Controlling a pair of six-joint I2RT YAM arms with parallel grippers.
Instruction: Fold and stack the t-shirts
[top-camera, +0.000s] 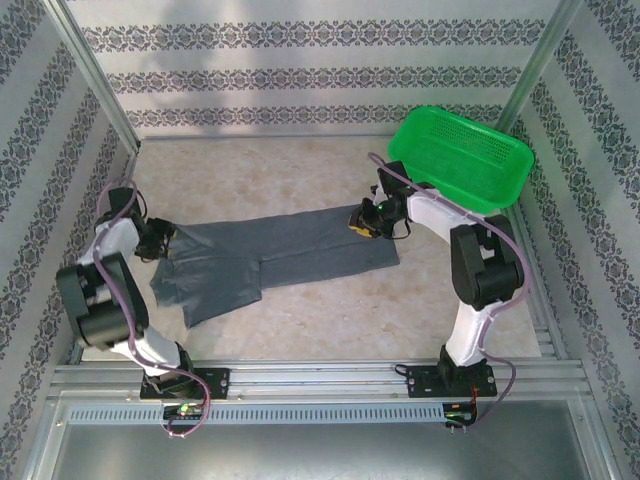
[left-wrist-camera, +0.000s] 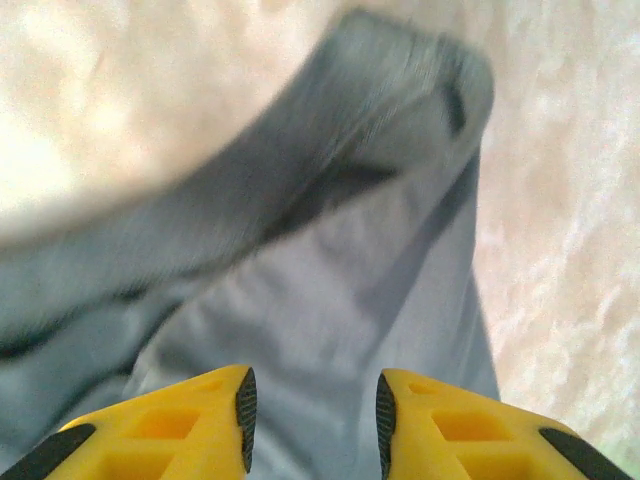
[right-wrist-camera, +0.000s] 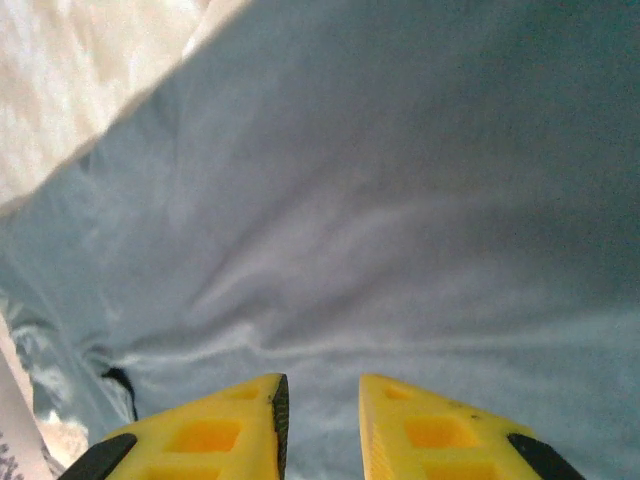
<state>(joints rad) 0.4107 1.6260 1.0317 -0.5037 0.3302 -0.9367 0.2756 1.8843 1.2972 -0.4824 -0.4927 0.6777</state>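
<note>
The left arm rises from its base at the near edge of the bench (top-camera: 250, 175), leans outward to a raised elbow at the left side, then runs forward and bends inward at the wrist. This places the left end effector (top-camera: 155, 238) low at the left end of the t-shirt (top-camera: 280, 258). In the left wrist view, the left end effector (left-wrist-camera: 312, 385) has yellow fingers (left-wrist-camera: 190, 420) with black pads. The jaws stand a narrow gap apart, with grey t-shirt (left-wrist-camera: 330, 300) cloth showing in the gap and beyond it. The cloth here is blurred and creased into a fold. Whether the pads touch it cannot be determined. The right arm stands upright from its base to an elbow at the right side, and its white forearm reaches forward and to the left. The right end effector (top-camera: 366, 218) hovers a little above the far right corner of the t-shirt. In the right wrist view, the right end effector (right-wrist-camera: 323, 385) is also narrowly parted, and smooth t-shirt (right-wrist-camera: 380, 220) cloth lies close under the fingertips. The t-shirt lies flat across the middle of the bench between the two arms, long from left to right, with its left part spreading toward the near edge. A green basket (top-camera: 450, 182) stands at the far right corner, near the right end effector and apart from the t-shirt.
</note>
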